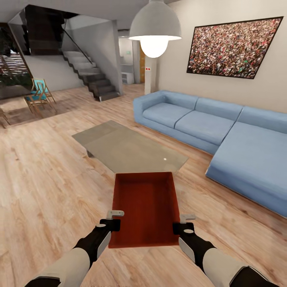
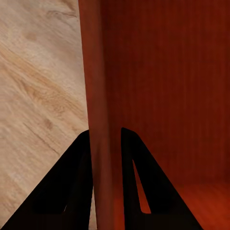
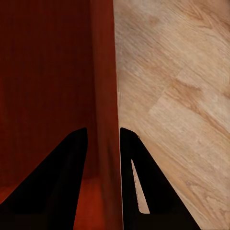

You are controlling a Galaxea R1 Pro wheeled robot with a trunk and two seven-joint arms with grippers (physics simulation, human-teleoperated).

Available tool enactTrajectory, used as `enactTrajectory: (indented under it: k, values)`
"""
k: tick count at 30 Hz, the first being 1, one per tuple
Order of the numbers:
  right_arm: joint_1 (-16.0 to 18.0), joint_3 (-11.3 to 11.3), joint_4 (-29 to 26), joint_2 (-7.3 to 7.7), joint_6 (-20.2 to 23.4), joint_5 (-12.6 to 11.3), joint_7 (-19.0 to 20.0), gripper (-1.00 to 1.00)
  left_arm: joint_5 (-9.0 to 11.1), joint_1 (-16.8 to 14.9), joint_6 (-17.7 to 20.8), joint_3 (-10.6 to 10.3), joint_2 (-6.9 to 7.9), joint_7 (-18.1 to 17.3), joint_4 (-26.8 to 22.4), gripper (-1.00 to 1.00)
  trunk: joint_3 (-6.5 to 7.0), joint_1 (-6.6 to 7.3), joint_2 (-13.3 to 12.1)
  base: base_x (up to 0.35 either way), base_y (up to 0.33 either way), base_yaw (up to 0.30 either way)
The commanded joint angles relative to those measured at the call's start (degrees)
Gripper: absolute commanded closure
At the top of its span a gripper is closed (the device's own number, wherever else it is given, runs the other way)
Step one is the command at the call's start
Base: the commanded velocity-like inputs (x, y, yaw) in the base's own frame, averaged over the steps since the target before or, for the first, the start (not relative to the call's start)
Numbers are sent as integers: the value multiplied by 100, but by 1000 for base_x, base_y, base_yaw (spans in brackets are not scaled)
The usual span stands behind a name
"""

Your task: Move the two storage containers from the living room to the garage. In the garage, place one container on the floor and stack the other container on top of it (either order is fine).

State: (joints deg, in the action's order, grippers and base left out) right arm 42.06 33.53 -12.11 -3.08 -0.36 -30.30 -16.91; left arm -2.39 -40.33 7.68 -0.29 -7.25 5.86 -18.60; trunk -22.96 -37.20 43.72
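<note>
I hold one orange-red storage container [image 1: 145,207] in front of me, above the light wood-plank living room floor. My left gripper [image 1: 115,217] is shut on its left wall and my right gripper [image 1: 184,221] is shut on its right wall. In the left wrist view the two dark fingers [image 2: 72,187] straddle the thin red wall [image 2: 98,96], with the ribbed inside beside it. Likewise in the right wrist view, the fingers [image 3: 139,182] clamp the container wall [image 3: 105,86]. The container is lidless and looks empty.
A low glass coffee table [image 1: 127,147] stands just beyond the container. A blue corner sofa [image 1: 223,135] fills the right side. Stairs [image 1: 89,75] rise at the back left, with wooden chairs [image 1: 40,95] at far left. A pendant lamp [image 1: 154,30] hangs ahead.
</note>
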Motion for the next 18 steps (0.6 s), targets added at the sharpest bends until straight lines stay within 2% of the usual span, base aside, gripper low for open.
enactTrajectory:
  k: [1,18]
  values:
    - [4,5,7,0,-17,-28,-67,100,-130,-1,40,21,-4,56,-13,100,-6,-1,5,0,0,293]
    - [4,5,7,1,-17,-28,-67,100,-130,-1,33,12,-4,42,-13,100,-6,-1,5,0,0,293]
